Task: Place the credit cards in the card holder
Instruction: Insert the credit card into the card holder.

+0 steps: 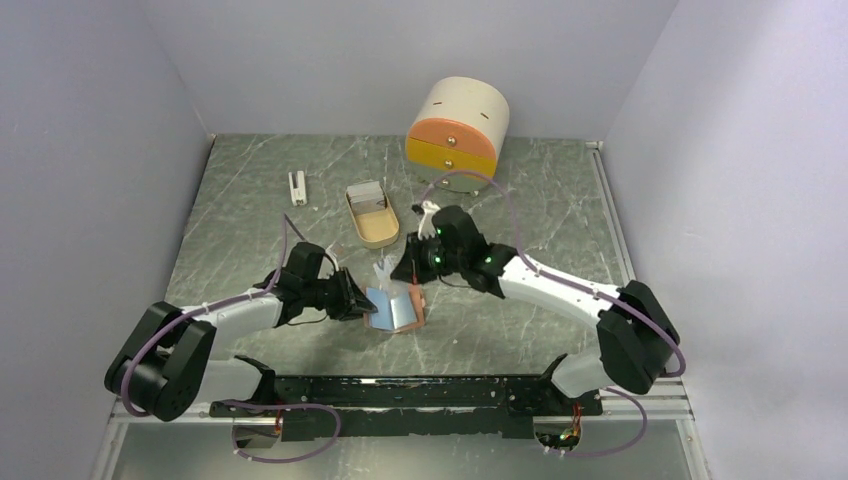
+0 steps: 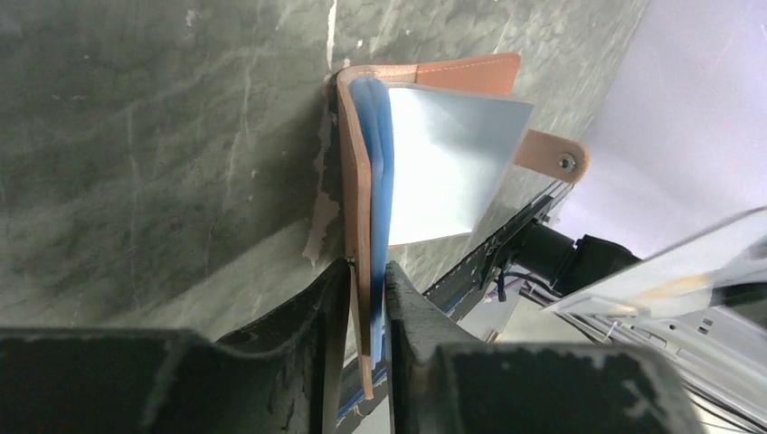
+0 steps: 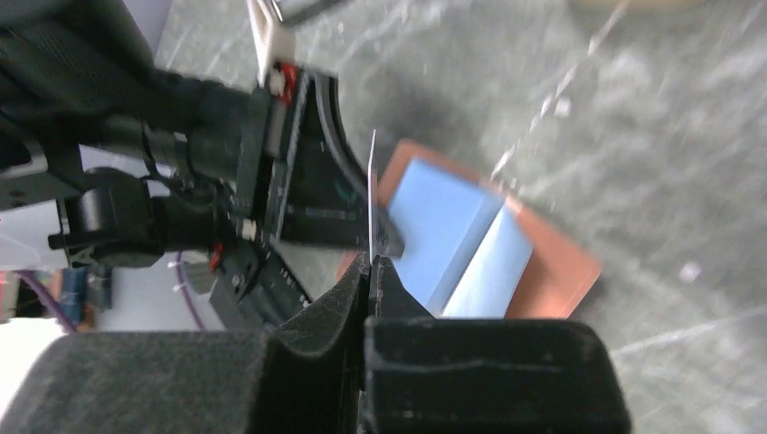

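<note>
marbled table [image 1: 250, 200], open salmon card holder [image 1: 393, 308]

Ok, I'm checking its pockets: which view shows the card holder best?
Left wrist: the card holder sits mid-frame, open, pockets showing, pinched by the left gripper. Top external shows it small, from above; right wrist shows it blurred behind the credit card in the right gripper.

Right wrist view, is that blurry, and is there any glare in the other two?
Right wrist view: yes, the table and the card holder are smeared soft, the credit card a thin edge-on line. Left wrist view: the holder's clear pocket glares pale white. Top external view: sharp and evenly lit.
</note>
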Controlling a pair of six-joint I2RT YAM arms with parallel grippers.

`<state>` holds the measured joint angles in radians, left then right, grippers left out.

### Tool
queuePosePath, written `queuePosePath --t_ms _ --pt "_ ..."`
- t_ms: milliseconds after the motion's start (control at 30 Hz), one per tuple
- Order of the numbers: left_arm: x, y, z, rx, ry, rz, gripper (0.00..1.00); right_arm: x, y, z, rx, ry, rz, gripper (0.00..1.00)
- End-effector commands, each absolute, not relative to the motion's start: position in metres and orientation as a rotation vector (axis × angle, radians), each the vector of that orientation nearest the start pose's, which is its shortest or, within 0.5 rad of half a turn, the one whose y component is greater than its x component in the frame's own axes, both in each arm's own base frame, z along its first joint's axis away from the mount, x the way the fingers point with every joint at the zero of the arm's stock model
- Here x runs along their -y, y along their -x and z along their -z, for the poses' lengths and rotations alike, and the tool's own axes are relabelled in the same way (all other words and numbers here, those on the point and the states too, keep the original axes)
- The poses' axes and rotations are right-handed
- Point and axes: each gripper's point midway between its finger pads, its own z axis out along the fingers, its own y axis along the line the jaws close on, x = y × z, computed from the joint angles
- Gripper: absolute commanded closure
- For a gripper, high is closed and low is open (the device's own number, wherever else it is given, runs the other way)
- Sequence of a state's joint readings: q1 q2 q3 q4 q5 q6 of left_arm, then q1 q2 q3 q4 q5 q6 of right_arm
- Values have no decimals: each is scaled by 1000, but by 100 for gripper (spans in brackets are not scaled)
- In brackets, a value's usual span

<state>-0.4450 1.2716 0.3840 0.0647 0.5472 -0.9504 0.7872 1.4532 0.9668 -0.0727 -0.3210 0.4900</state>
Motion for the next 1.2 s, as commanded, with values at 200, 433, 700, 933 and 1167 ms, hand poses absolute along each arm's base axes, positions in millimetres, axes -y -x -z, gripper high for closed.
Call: queuePosePath --t_ms 200,433,700,933,1167 --pt "221 -185 -45 -2656 338 1232 66 -333 -202 -91 -2404 171 -1143 100" --pt "214 -176 -32 -2740 326 1174 65 -326 -193 -50 -2506 106 -1111 100" --pt "204 -174 -26 -2761 358 1136 60 -312 -188 -24 -2561 75 -1041 100" --pt "194 -174 -30 -2753 396 1099 61 -312 -190 -21 -2577 94 -1020 100" --pt "185 -170 -29 -2740 435 1092 63 -314 -190 -19 -2592 113 -1013 100"
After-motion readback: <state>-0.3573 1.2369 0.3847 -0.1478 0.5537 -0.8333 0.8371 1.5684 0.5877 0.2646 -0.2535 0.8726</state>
